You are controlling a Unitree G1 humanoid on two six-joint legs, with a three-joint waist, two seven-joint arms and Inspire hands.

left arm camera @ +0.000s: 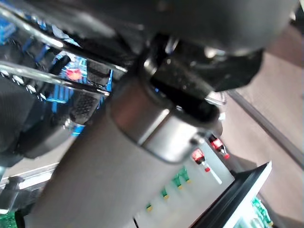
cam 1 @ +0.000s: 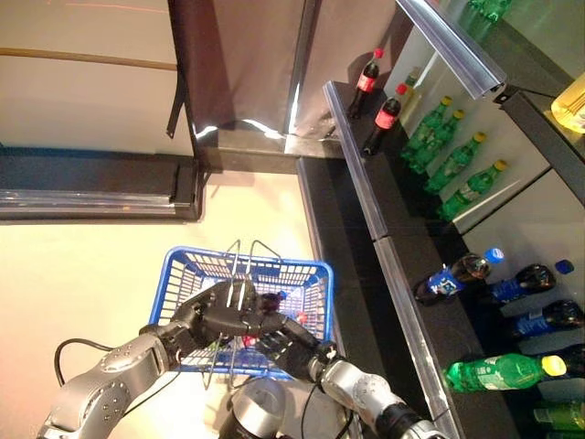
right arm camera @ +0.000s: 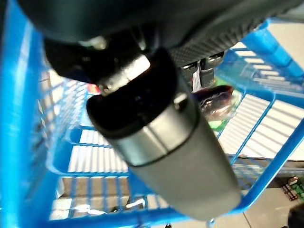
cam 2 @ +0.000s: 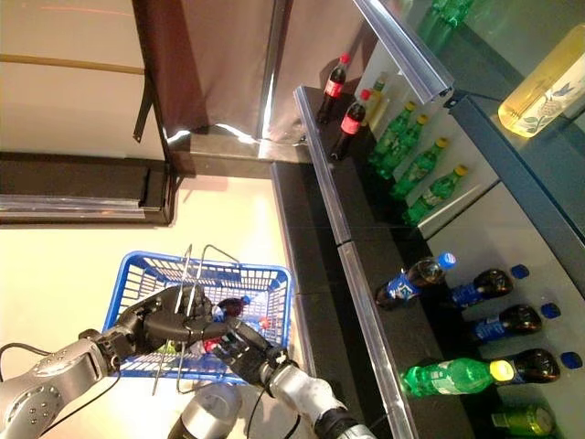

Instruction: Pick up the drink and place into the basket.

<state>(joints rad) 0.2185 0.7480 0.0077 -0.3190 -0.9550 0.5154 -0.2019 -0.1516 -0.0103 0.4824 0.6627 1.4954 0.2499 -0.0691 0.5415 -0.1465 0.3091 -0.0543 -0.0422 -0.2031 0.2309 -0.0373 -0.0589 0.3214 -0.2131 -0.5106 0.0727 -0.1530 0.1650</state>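
So the left hand [cam 1: 224, 315] sits low and left of centre in the left eye view, fingers curled round the metal wire handles [cam 1: 239, 265] of the blue basket [cam 1: 183, 274], holding them up over the basket's middle. Its wrist view shows the same wires crossing under dark fingers, blue mesh behind them.

Just right of it, the right hand [cam 1: 288, 347] reaches in from the lower right and hangs over the basket's near right corner. Can't honestly tell what its fingers are doing; they're dark against the stuff in the basket, and the wrist view is mostly blocked by the forearm.

As for the drink, a dark bottle with a red label [cam 1: 274, 306] lies inside the basket, right by the right hand's fingertips; whether the hand touches it, can't say. In the right wrist view there's a dark bottle [right arm camera: 216, 102] on the basket floor with something green beside it.

Further out, along the right side of the frame, runs a dark shelf [cam 1: 366, 210] stocked with drinks: two cola bottles [cam 1: 384, 119] standing near the top, green bottles [cam 1: 452, 160] beside them, and lower down dark blue-capped bottles [cam 1: 457, 274] plus a green one with a yellow cap [cam 1: 498, 370], standing upright.
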